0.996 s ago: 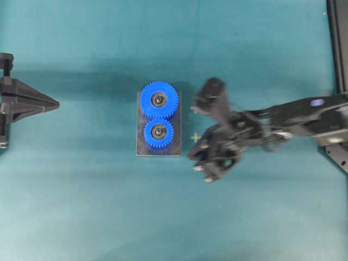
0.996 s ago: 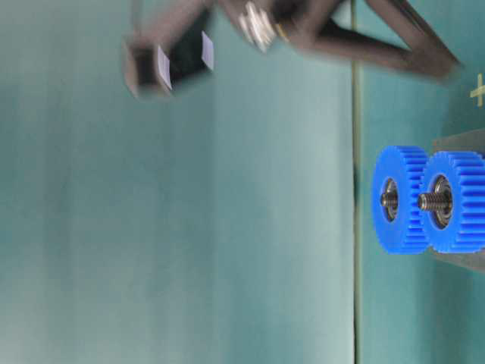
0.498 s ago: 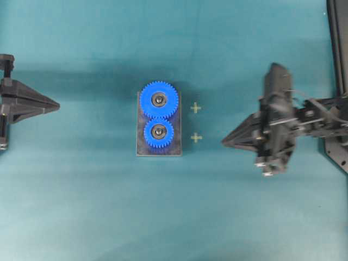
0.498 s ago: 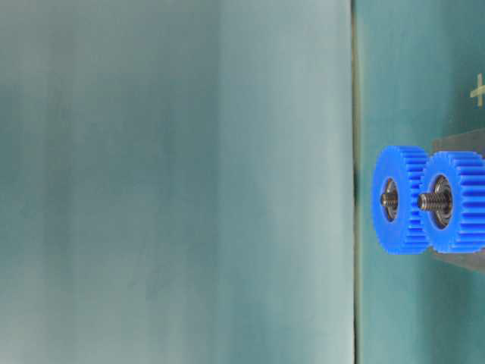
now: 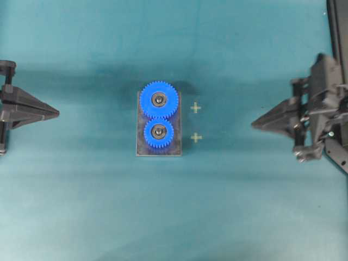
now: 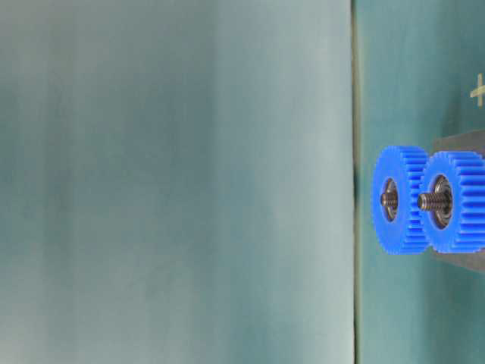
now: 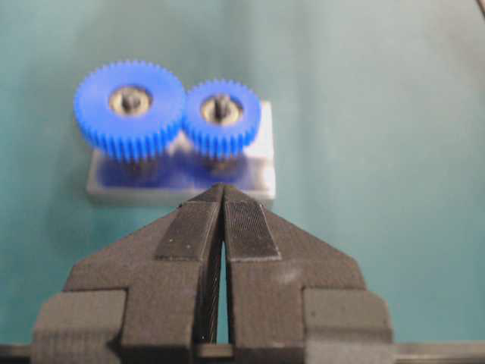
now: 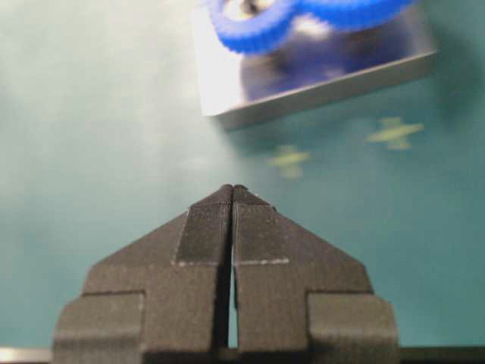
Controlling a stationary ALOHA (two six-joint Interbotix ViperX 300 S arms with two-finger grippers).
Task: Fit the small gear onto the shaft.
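Observation:
The small gear (image 5: 159, 134) sits on the shaft (image 6: 430, 201), whose threaded tip pokes through its hub. It meshes with the larger blue gear (image 5: 159, 100). Both stand on the grey plate (image 5: 141, 151). The left wrist view shows the small gear (image 7: 222, 114) just beyond my left gripper (image 7: 223, 187), which is shut and empty. In the overhead view the left gripper (image 5: 57, 113) rests at the far left. My right gripper (image 5: 254, 126) is at the far right, shut and empty, pointing at the plate (image 8: 318, 76). The small gear (image 8: 250, 19) is partly cut off at the right wrist view's top.
Two yellow cross marks (image 5: 196, 108) (image 5: 196, 138) lie on the teal mat just right of the plate. A black frame (image 5: 337, 32) runs along the right edge. The larger gear (image 7: 129, 106) stands left of the small one in the left wrist view.
My right arm has drawn back from beside the plate to the far right and turned its shut gripper toward the gears. It has left the table-level view. The gears have not moved.

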